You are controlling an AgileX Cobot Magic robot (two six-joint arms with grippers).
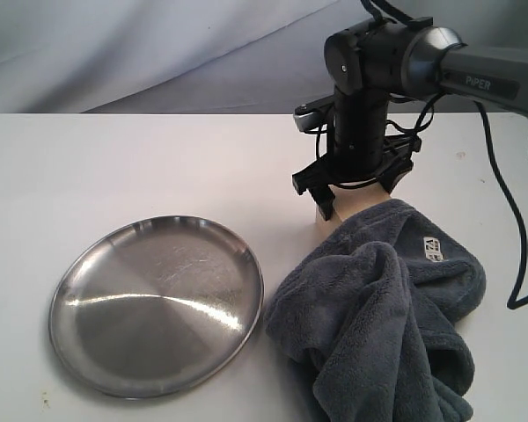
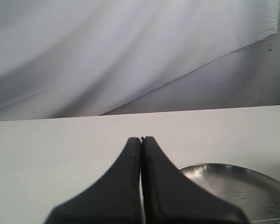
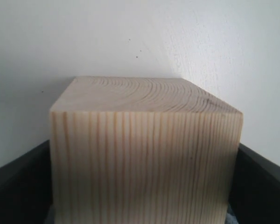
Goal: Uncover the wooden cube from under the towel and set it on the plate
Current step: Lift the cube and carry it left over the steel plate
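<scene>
The right arm (image 1: 475, 75) bears the word "PiPER" in pale letters. The towel (image 1: 378, 325) has a small white label (image 1: 431, 249) whose dark print is too small to read. It lies bunched on the white surface (image 1: 114, 167) at 5 o'clock in the exterior view. The plate (image 1: 79, 347) sits at 8 o'clock, just beside it.

The cube (image 3: 144, 177) stands at the towel's 11 o'clock edge, still partly covered. It is square to the right wrist camera: the grain on the near face runs upright and curved rings cross the top. No side is longer than another.

The right tool (image 3: 144, 147) grips the cube, with a dark finger against each side. The left tool (image 2: 141, 138) is clenched on nothing.
</scene>
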